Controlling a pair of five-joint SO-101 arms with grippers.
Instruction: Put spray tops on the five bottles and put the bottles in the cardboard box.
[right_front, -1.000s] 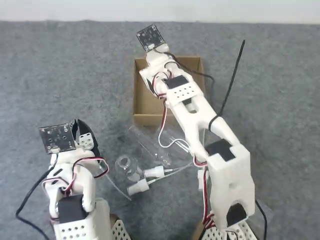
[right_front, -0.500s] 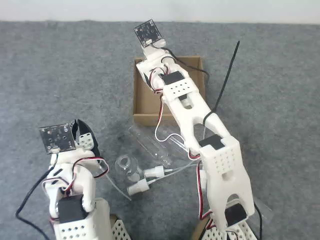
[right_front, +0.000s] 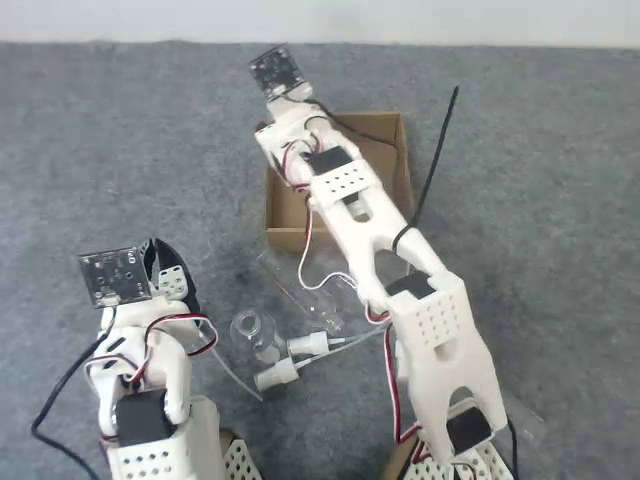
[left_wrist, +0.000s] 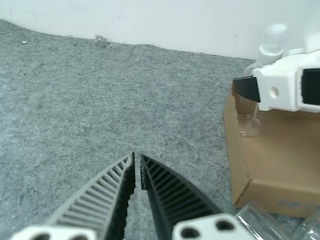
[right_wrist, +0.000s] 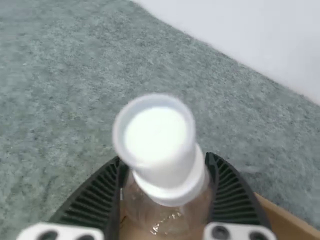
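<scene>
Gripping a white-capped bottle (right_wrist: 160, 145) at its neck, the right claw (right_wrist: 164, 164) is clamped on it over the cardboard box (right_front: 400, 150) – far left corner. Nearer, the left claw (left_wrist: 137, 161) – tips together, holding nothing – is raised over the table (right_front: 120, 150). Two spray tops (right_front: 276, 375) & an upright open bottle (right_front: 252, 330) sit btw. the arms.

The right arm (right_front: 345, 195) swings leftward over the cardboard box (right_front: 392, 135), carrying its tool (right_wrist: 165, 167) and the clamped bottle (right_wrist: 157, 145) toward the box's far left corner.
</scene>
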